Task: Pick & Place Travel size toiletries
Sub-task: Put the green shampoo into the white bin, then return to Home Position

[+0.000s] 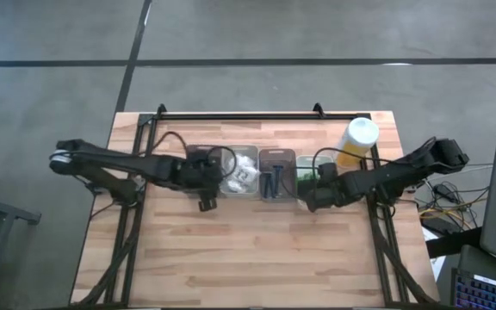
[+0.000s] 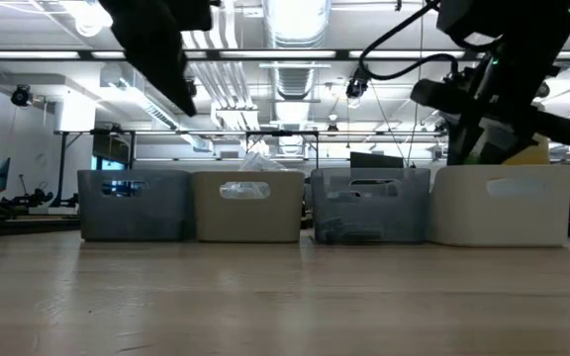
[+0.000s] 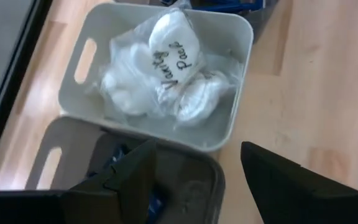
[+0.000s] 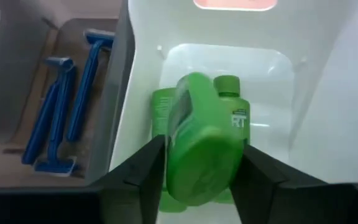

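Two slim black jointed arms, each with looping black cables; left hand (image 3: pixel 194 180) and right hand (image 4: pixel 194 180) have broad, angular dark fingers.

I count four trays (image 2: pixel 245 206) in a row on my table (image 1: pixel 257 250). Three blue razors (image 4: pixel 61 112) lie in one, three green tubes (image 4: pixel 197 146) in another, and about three white packets (image 3: pixel 166 68) in a third. One yellow bottle (image 1: pixel 357 142) stands at far right.

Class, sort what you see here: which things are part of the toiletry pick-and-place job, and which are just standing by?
Part of the job: green tubes, one between the right gripper fingers; white packets; blue razors.

Standing by: yellow bottle; the trays; left gripper, open, empty.
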Robot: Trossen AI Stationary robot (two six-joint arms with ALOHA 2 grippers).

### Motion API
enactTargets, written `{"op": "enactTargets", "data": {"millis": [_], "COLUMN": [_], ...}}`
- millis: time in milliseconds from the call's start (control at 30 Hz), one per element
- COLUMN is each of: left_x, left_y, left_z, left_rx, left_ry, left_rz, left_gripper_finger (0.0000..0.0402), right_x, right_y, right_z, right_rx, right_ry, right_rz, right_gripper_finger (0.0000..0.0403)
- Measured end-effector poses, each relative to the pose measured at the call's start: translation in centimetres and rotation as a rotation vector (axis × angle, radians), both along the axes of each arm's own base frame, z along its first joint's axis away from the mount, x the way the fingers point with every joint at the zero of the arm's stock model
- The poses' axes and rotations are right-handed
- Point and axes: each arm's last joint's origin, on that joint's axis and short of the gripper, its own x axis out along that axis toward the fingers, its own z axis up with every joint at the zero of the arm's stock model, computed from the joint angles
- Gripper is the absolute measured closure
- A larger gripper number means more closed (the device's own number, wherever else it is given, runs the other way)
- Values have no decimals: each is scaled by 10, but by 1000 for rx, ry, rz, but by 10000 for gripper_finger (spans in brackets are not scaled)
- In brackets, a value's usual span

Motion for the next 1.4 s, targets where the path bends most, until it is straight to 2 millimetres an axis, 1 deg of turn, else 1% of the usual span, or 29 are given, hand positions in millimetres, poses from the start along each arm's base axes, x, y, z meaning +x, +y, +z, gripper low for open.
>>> {"op": "enactTargets", "data": {"millis": [167, 267, 367, 433, 533, 600, 667, 700, 767, 833, 933, 1000, 1067, 1133, 1167, 1300, 1400], "left_x": [-26, -37, -46, -51, -57, -60, -64, -65, -68, -70, -70, -68, -66, -63, -62, -63, -70], "left_y": [2, 2, 3, 4, 4, 4, 4, 5, 5, 5, 5, 5, 4, 2, 1, -5, -7], "left_z": [3, 5, 9, 11, 16, 18, 18, 18, 20, 21, 22, 25, 28, 34, 37, 49, 53], "left_rx": [-80, -145, -194, -222, -274, -304, -332, -343, -358, -387, -434, -450, -458, -465, -466, -469, -456], "left_ry": [-59, -97, -141, -165, -213, -237, -255, -260, -267, -280, -311, -340, -377, -431, -454, -541, -575], "left_rz": [47, 89, 130, 159, 217, 249, 281, 294, 314, 351, 401, 385, 354, 287, 251, 115, 56], "left_gripper_finger": [163, 163, 163, 163, 163, 163, 163, 163, 163, 163, 163, 163, 163, 163, 163, 163, 163], "right_x": [0, 1, 6, 10, 16, 18, 17, 14, 7, 2, -9, -17, -26, -36, -39, -49, -57], "right_y": [-1, 1, 7, 15, 32, 49, 66, 72, 82, 94, 118, 130, 133, 131, 130, 125, 114], "right_z": [-2, 1, 9, 20, 44, 63, 84, 93, 113, 136, 169, 184, 194, 196, 193, 166, 149], "right_rx": [8, 48, 60, 44, -48, -145, -229, -258, -238, -180, -213, -242, -257, -276, -283, -256, -245], "right_ry": [17, 28, 28, 10, -35, -72, -106, -95, -94, -190, -296, -364, -427, -477, -489, -556, -684], "right_rz": [25, 55, 131, 209, 352, 462, 556, 605, 667, 660, 831, 887, 903, 890, 884, 892, 884], "right_gripper_finger": [202, 170, 142, 127, 110, 100, 90, 86, 78, 70, 58, 51, 45, 42, 41, 46, 55]}}
